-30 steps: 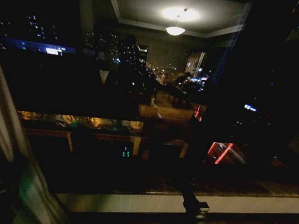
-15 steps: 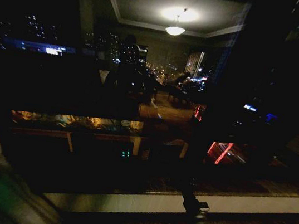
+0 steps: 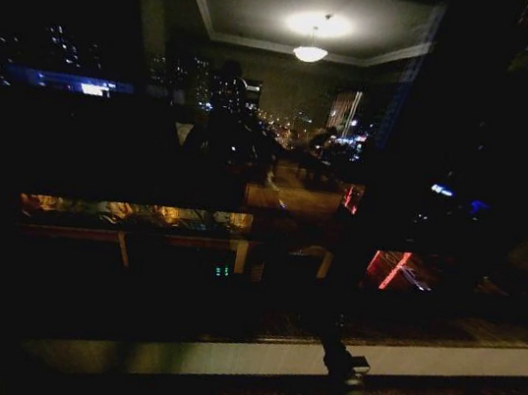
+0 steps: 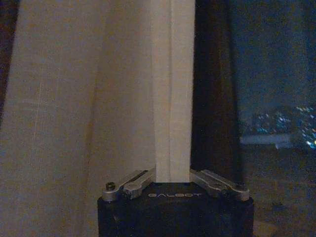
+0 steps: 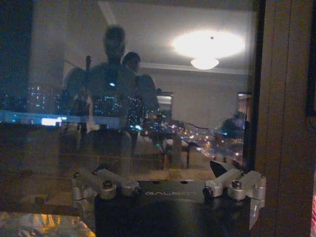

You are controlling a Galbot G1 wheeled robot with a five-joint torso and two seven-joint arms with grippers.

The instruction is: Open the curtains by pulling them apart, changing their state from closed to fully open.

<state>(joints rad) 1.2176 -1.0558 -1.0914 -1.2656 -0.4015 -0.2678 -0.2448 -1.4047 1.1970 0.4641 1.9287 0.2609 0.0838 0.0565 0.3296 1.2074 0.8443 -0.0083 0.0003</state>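
Head view: a dark night window (image 3: 250, 156) reflects a glowing ceiling lamp (image 3: 309, 53) above a pale sill (image 3: 438, 361). Left wrist view: the left end effector (image 4: 173, 183) grips a fold of the sheer cream pleated curtains (image 4: 172, 94). Right wrist view: the right end effector (image 5: 168, 185) stands wide, empty, facing the glass.

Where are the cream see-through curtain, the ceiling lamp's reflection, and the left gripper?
cream sheer curtain (image 4: 74, 123): left wrist view, broad pleated panel.
ceiling lamp reflection (image 3: 309, 53): head view, glowing shade.
left gripper (image 4: 173, 180): left wrist view, between fingers, on fold.
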